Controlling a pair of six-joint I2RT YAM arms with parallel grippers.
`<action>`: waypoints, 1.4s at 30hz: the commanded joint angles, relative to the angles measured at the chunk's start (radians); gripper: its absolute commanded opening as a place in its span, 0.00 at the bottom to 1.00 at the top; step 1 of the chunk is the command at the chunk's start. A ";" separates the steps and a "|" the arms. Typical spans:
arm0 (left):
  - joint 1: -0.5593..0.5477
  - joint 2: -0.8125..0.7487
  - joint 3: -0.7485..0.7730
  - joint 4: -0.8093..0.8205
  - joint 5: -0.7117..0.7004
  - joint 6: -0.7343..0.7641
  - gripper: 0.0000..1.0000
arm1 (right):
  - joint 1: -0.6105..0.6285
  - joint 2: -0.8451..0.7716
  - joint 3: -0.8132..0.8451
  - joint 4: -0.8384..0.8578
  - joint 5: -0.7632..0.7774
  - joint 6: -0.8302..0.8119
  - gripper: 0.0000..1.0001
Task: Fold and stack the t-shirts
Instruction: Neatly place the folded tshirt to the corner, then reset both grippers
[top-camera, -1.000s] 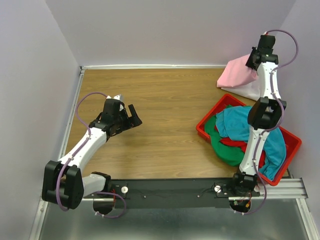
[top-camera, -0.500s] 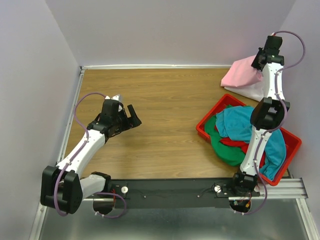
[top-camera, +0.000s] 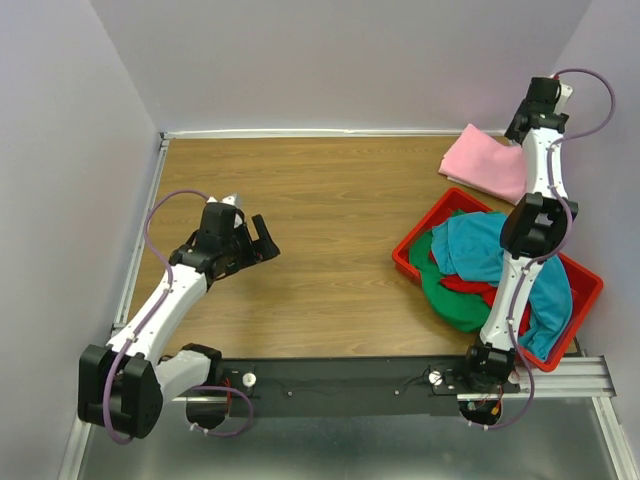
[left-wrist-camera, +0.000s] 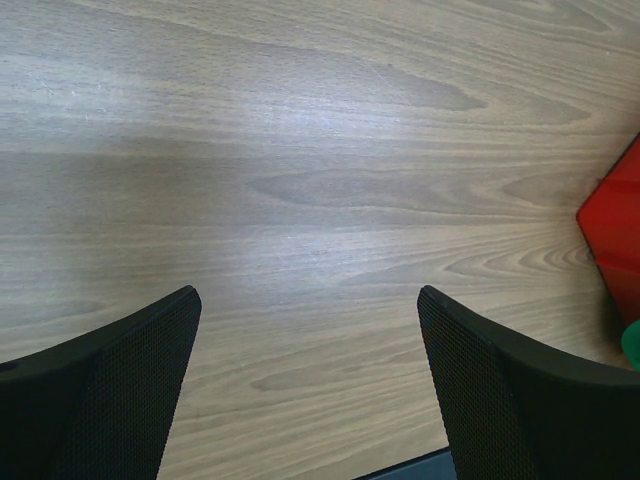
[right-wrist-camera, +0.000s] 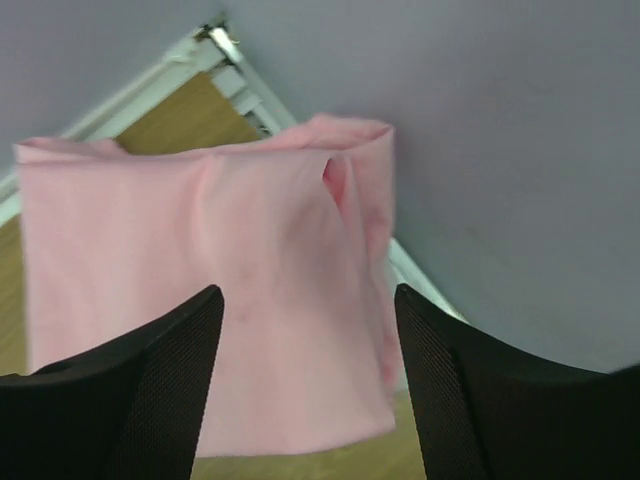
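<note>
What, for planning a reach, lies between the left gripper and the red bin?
Only bare wooden tabletop, from left gripper to red bin, in the top external view.

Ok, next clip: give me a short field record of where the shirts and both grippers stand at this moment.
pink t-shirt: folded, lying on a white one at the table's far right corner, not gripped
red bin: right side of table, holding a teal t-shirt, green t-shirt and red t-shirt in a loose heap
left gripper: open, empty, over bare table left of centre
right gripper: open, empty, above the pink t-shirt
outside the bin: only the pink t-shirt and the edge of a white one under it show
</note>
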 joint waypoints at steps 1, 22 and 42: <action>0.006 -0.035 -0.004 -0.039 -0.025 0.004 0.97 | -0.009 -0.026 -0.061 0.022 0.213 0.028 0.78; 0.006 -0.159 -0.004 -0.008 -0.070 0.024 0.97 | 0.112 -0.604 -0.731 0.207 0.001 0.054 0.88; 0.006 -0.260 0.091 0.032 -0.188 0.132 0.97 | 0.586 -1.107 -1.273 0.210 -0.190 0.280 0.93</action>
